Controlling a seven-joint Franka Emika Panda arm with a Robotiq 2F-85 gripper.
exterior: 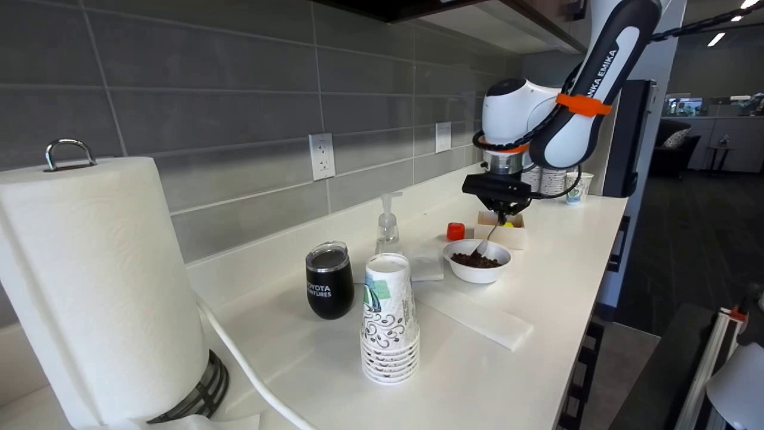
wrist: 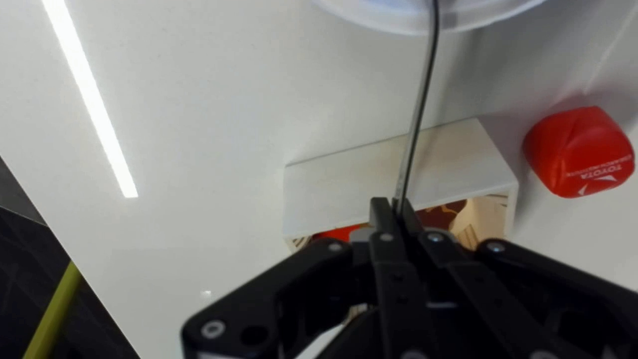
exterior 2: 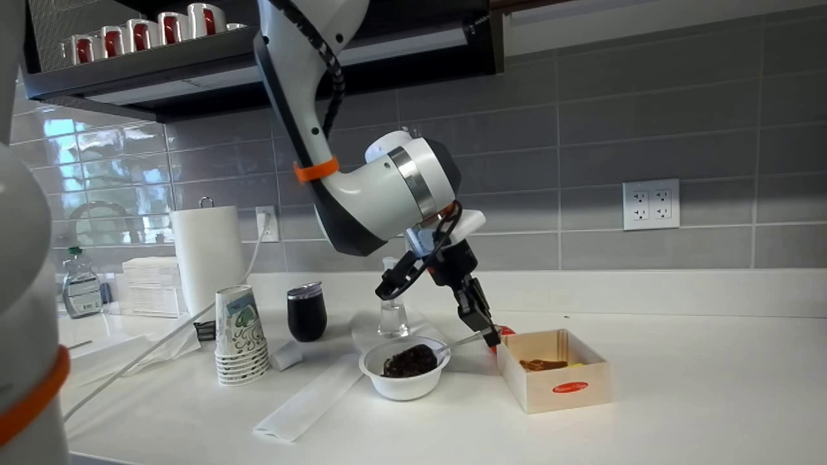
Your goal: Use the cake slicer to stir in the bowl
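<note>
Step in hand is judged to be the stirring itself. In an exterior view, the flat end of the cake slicer is dipped in the dark contents of the bowl, the tool being slanted up to the gripper, which is aimed down above and beside the bowl. In an exterior view, the arm is angled down from above and bent, the gripper being tilted near the rim of the pale box; whether the box is touched cannot be told. In the wrist view, the fingertips are pinched together on the handle, so the cake slicer is held; only part of the bowl's rim is shown, the contents out of frame. How much is mixed cannot be told. Next, slow circling inside the wall is called for, end low, pinch firm, since the thin handle could twist or the light-looking bowl be shoved
</note>
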